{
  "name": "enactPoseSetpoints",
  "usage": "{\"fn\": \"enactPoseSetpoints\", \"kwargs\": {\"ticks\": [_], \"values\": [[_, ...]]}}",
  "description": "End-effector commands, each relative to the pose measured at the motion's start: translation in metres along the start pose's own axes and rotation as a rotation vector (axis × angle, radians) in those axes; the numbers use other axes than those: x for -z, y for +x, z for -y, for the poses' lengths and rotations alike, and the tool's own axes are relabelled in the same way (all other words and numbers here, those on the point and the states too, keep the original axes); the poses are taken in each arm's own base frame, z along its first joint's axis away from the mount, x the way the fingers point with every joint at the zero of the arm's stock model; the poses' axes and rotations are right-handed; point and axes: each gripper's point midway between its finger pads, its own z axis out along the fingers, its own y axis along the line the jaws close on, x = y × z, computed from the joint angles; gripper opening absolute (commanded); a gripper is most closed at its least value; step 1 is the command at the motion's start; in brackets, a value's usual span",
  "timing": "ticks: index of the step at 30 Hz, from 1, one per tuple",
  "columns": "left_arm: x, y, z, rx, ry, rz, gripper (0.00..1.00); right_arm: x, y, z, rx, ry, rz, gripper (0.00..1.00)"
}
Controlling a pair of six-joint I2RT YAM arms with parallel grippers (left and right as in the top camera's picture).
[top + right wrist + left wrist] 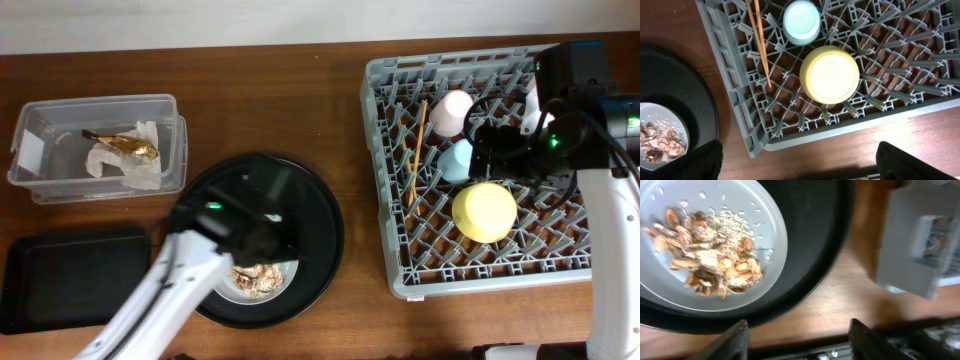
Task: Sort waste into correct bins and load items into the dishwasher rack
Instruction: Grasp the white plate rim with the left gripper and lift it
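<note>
Left claw [802, 341] open, empty, hovering by grey plate [771, 217] of food scraps [710, 265] on round black tray [827, 255]. Right claw [797, 162] wide open, empty, above dishwasher rack [740, 112] holding yellow bowl [829, 74], light-blue cup [801, 22], chopsticks [760, 47]

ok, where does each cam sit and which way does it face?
Overhead: above the table, straight down; rack, box, left arm and right arm show.
Left wrist: on the left arm, down at the plate of scraps; left fingers at bottom edge.
Right wrist: over the rack, facing down; bowl, blue cup; right fingers at bottom corners.
Shared: both wrist views catch the plate of scraps.
</note>
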Motion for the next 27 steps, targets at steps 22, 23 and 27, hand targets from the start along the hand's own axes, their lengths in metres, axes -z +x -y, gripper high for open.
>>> {"fn": "enactPoseSetpoints", "kwargs": {"ticks": [22,23,27], "values": [[-0.166,-0.029,-0.025,0.210,-0.474,0.044,0.32,0.004,0.001,0.004,-0.014,0.013,0.017,0.98],[-0.166,-0.029,-0.025,0.210,-0.474,0.043,0.29,0.004,0.001,0.004,-0.014,0.013,0.017,0.98],[-0.163,-0.022,-0.032,0.206,-0.507,0.018,0.06,0.004,0.001,0.004,-0.014,0.013,0.017,0.98]]}}
